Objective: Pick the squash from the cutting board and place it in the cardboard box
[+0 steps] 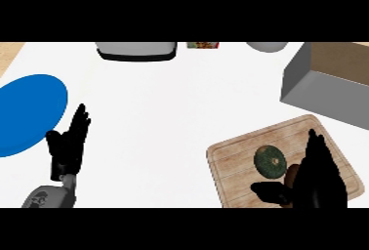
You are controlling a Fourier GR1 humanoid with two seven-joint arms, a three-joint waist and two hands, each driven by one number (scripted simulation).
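White tabletop [180,107] fills view. Near edge: left hand [69,141] at lower left, fingers straight, upright, holding nothing. Right hand [314,171] lower right over the light wooden cutting board [231,166], fingers straight, thumb out, nothing gripped. Round dark green squash [270,161] lies on board, just left of right hand. Blue round plate [29,112] at left edge. Farther right: grey-sided cardboard box [317,88]. Far edge: grey tray-like object [137,50].

The left hand [69,141] rests open at the lower left, fingers straight and pointing up. The right hand [314,173] shows at the lower right, fingers extended upward, thumb out to the side.
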